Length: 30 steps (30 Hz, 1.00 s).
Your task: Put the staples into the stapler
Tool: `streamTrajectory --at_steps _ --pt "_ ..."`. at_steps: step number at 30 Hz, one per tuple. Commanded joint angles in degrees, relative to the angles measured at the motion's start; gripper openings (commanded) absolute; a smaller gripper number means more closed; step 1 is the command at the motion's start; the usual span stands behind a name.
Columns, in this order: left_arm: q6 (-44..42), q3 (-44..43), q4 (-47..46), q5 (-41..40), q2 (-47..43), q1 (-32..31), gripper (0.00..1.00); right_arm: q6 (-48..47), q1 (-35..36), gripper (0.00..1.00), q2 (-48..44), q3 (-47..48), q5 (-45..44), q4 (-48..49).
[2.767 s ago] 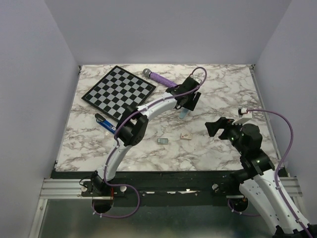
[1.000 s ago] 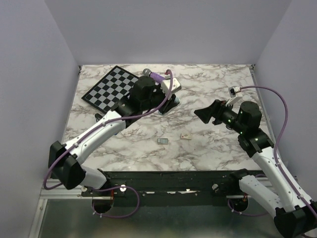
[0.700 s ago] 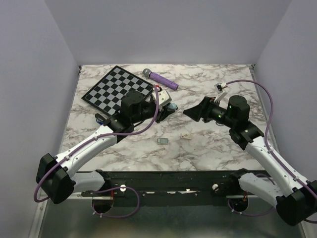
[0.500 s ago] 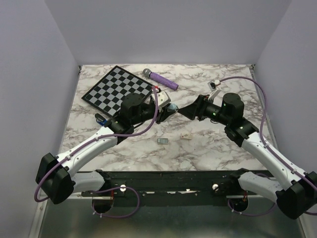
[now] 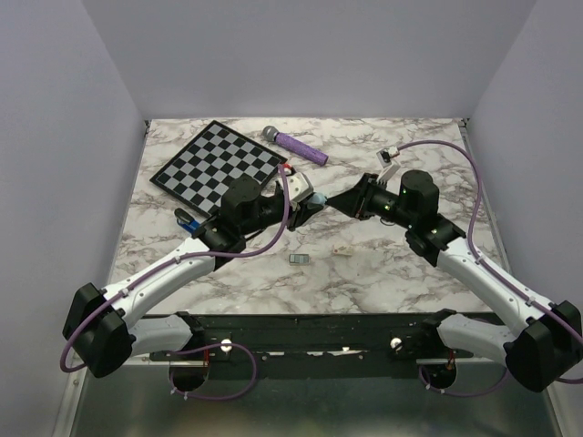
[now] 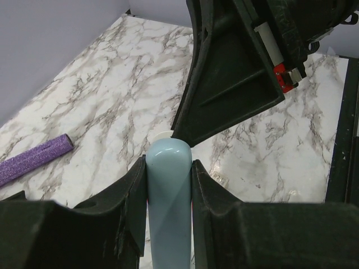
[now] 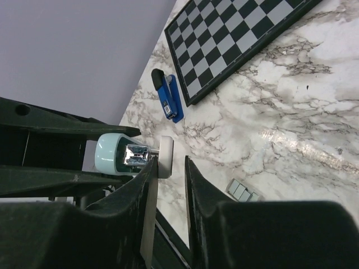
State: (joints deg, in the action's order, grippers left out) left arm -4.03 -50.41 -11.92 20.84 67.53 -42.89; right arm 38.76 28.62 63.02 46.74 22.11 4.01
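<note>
My left jaws are clamped on a pale blue stapler point(image 6: 167, 213). My right jaws stand narrowly parted at its white end cap point(image 7: 166, 158), gripping nothing. The other stapler point(image 7: 167, 96) (dark blue) lies on the table point(image 5: 364, 273) just beside the chessboard point(image 7: 235, 39), well apart from both jaws.

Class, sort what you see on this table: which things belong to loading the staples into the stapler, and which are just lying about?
Belong to the job:
- pale blue stapler
- strip of staples

Just lying about:
- chessboard
- purple microphone
- dark blue stapler
</note>
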Motion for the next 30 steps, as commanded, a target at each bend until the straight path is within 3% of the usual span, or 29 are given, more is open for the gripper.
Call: streamTrajectory --at_steps 1,21,24,27,30 --pt "0.25 0.4 -5.13 1.13 -2.75 -1.14 0.0 -0.18 -0.06 0.3 0.43 -2.09 -3.83 1.61" --pt "-1.77 1.55 -6.97 5.44 -3.37 -2.81 0.0 4.04 1.17 0.31 3.16 -2.88 1.36 7.41" --pt "-2.38 1.72 -6.89 5.97 -3.8 -3.07 0.0 4.65 1.26 0.2 3.07 -3.23 1.36 7.94" --pt "-3.34 2.16 -6.8 5.0 -5.03 -3.07 0.0 6.49 1.26 0.01 1.58 -5.07 -0.65 9.08" --pt "-4.14 2.69 -6.62 2.9 -6.79 -2.99 0.0 7.82 1.0 0.01 -0.26 -6.22 -2.15 9.61"
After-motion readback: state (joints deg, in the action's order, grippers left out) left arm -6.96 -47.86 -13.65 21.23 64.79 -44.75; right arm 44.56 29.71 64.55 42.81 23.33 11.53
